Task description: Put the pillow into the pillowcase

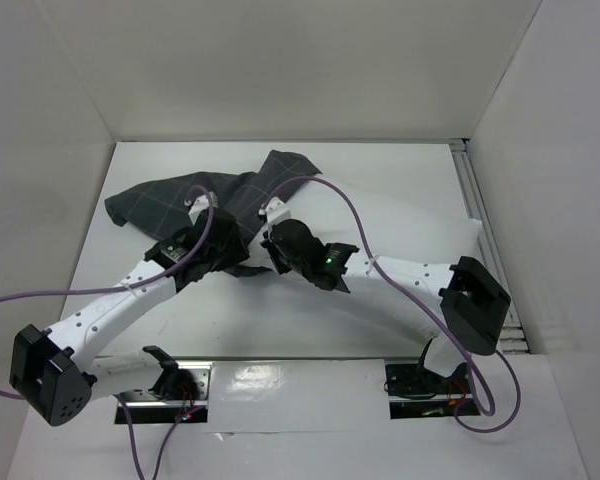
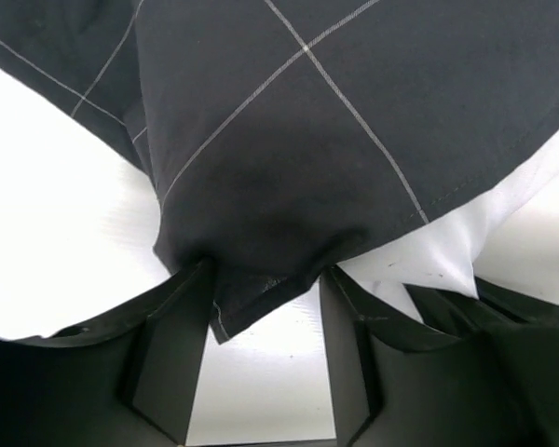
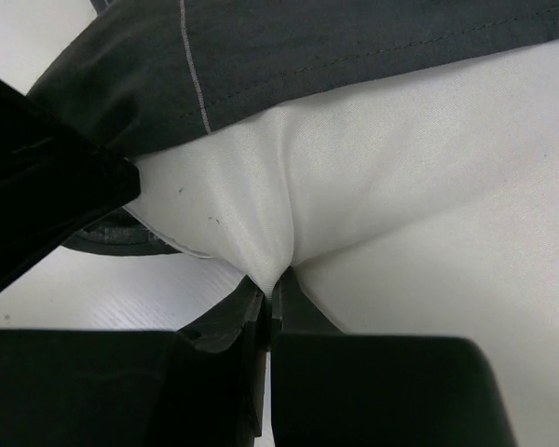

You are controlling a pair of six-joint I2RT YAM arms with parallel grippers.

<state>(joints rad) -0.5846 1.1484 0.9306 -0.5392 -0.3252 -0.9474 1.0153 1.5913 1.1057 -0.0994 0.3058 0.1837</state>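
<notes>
Top view: the pillowcase (image 1: 170, 200) lies crumpled at the far left of the tabletop (image 1: 310, 320). It overlaps one end of the pillow (image 1: 420, 235), which stretches to the right.

Left wrist: the left fingers (image 2: 172, 354) are open around a bunched pillowcase fold.

Right wrist: the right fingers (image 3: 228, 321) are pressed together on a tuck of pillow fabric.

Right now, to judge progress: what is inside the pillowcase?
The white pillow shows under the hem of the pillowcase, pinched by the right gripper. The left gripper is open at the hem. How far the pillow reaches inside is covered by cloth.
</notes>
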